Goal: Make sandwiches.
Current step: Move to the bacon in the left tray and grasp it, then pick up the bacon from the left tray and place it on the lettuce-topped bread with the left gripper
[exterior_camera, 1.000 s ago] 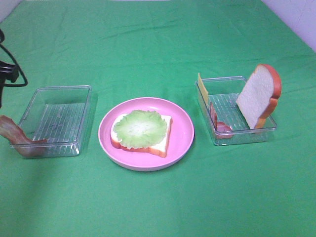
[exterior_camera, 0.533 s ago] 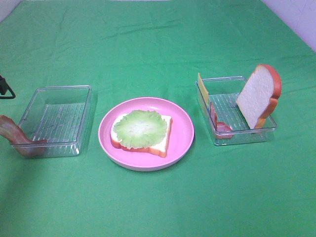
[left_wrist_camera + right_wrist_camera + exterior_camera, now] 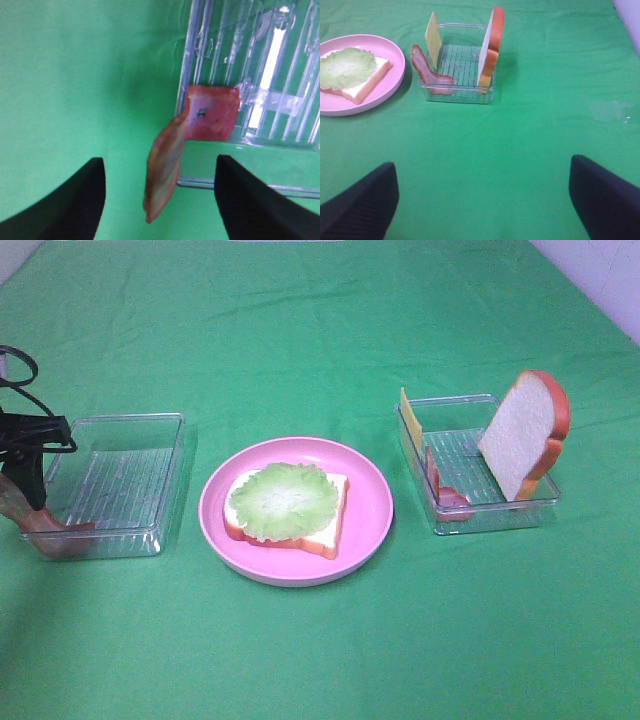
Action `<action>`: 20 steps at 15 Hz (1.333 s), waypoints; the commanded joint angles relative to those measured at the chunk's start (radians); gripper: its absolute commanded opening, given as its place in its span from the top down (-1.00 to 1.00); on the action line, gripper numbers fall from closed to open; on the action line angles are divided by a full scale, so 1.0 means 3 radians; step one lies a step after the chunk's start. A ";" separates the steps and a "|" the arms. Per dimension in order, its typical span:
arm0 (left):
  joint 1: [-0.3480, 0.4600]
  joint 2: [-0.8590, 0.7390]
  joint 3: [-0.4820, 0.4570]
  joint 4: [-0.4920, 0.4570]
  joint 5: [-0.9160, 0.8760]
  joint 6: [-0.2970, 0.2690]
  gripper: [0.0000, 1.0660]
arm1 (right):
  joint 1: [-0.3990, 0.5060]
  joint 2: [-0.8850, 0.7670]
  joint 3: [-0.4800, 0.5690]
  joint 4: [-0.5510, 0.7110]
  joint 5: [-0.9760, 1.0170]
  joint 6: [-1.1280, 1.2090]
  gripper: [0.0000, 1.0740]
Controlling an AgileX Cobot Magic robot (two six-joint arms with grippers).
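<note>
A bread slice (image 3: 300, 525) topped with a pale green lettuce leaf (image 3: 285, 502) lies on the pink plate (image 3: 370, 510). A bacon strip (image 3: 40, 525) hangs over the near left corner of the left clear tray (image 3: 120, 485). In the left wrist view this bacon strip (image 3: 200, 115) lies half in the tray and half outside. My left gripper (image 3: 30, 475) hovers over it, open and empty (image 3: 160, 167). The right tray (image 3: 490, 510) holds a yellow cheese slice (image 3: 410, 418), a second bacon strip (image 3: 445, 490) and an upright bread slice (image 3: 525, 430). My right gripper (image 3: 482, 165) is open and empty, well short of that tray.
Green cloth (image 3: 320, 650) covers the whole table. The right wrist view shows the plate (image 3: 395, 75), the cheese (image 3: 433, 37), the bacon (image 3: 427, 72) and the upright bread (image 3: 490, 47). The right gripper is outside the exterior high view.
My left gripper has come in from the left edge and now stands over the bacon strip at the left tray's corner. The food has not moved.
</note>
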 commanded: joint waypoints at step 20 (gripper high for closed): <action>0.0003 -0.0057 -0.0130 -0.0623 -0.0010 0.0377 1.00 | -0.0020 -0.0037 0.0003 0.0023 -0.0017 -0.0043 -0.61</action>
